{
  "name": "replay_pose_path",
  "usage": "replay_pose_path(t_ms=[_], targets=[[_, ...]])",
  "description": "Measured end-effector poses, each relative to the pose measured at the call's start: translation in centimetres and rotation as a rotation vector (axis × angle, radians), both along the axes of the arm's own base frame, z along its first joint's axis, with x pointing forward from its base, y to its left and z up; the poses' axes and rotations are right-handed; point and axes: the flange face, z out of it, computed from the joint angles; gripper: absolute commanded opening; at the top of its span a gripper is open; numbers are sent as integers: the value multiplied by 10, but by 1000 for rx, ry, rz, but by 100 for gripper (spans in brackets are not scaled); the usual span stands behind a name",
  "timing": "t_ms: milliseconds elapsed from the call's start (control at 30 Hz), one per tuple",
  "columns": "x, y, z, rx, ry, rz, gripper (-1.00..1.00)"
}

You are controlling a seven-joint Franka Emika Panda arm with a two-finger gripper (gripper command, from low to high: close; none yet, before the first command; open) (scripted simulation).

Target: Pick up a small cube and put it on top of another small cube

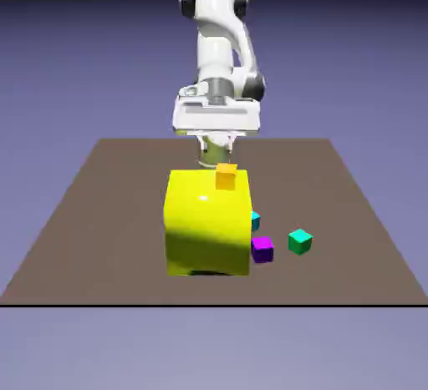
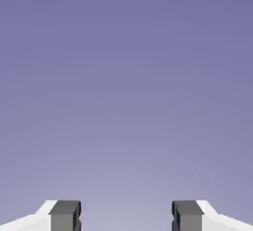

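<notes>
On the brown table (image 1: 100,213) a large yellow cube (image 1: 207,223) stands near the middle, a little toward the front edge, and it dwarfs everything else on the surface. A small orange cube (image 1: 226,176) rests on top of the yellow one, at the rear of its upper face and toward the exterior view's right.

Three more small cubes lie beside the yellow cube on the exterior view's right. A cyan cube (image 1: 255,220) shows only as a sliver, mostly hidden behind the yellow cube's right side. A purple cube (image 1: 262,250) sits just beside the yellow cube's lower right corner; whether the two touch cannot be told. A green cube (image 1: 300,241) lies a little farther right, apart from the purple one.

The white arm stands folded at the rear of the table, with the gripper (image 1: 219,139) held well behind and above the cubes. In the exterior view the fingers are too small and too shadowed to read.

In the hand view the gripper (image 2: 126,217) shows its two grey fingertips (image 2: 64,216) spread wide apart at the bottom edge, with nothing between them. The rest of that view is plain blue-violet backdrop, and no cube or table appears in it.
</notes>
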Motion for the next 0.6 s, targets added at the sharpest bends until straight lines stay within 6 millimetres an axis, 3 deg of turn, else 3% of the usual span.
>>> replay_pose_path(t_ms=[133,300,467,600], targets=[[9,61,-50,-230,149,337,0],[-2,134,-115,-498,306,787,0],[-39,205,-181,-750,424,1279,0],[-75,243,-232,-928,502,1663,0]])
